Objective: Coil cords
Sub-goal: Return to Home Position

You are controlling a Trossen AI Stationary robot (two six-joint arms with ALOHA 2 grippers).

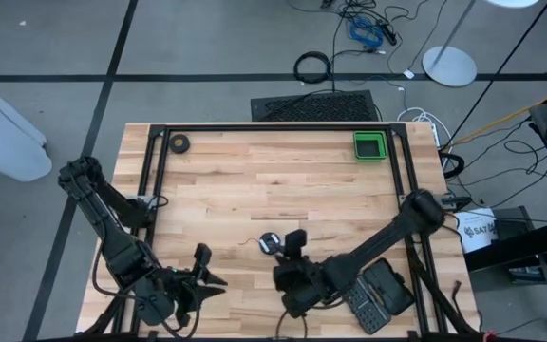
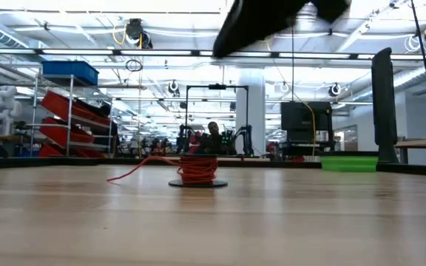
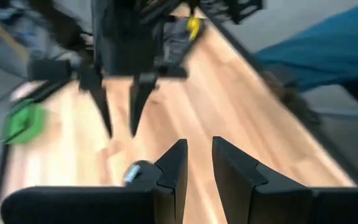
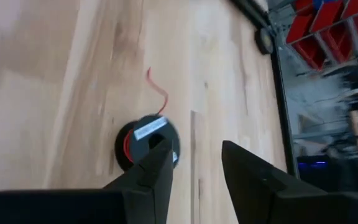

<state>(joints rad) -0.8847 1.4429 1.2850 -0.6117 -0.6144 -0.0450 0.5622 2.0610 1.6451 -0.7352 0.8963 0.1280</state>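
The cords (image 1: 270,243) are a small round bundle of red wire on a dark base with a pale label. It stands on the table near its front middle, and a loose red end (image 4: 157,90) trails away from it over the wood. In the low view the cords (image 2: 197,170) sit alone with a dark arm above them. My right gripper (image 4: 194,149) hovers open just to the right of the bundle, above it and touching nothing. Farther left, near the front edge, my left gripper (image 1: 212,269) is open with nothing between its fingers (image 3: 179,163).
A green tray (image 1: 369,146) stands at the far right corner and a small dark tape roll (image 1: 179,143) at the far left. A dark flat device (image 1: 376,294) lies beside my right arm. Black frame rails (image 1: 157,161) run along the table's sides.
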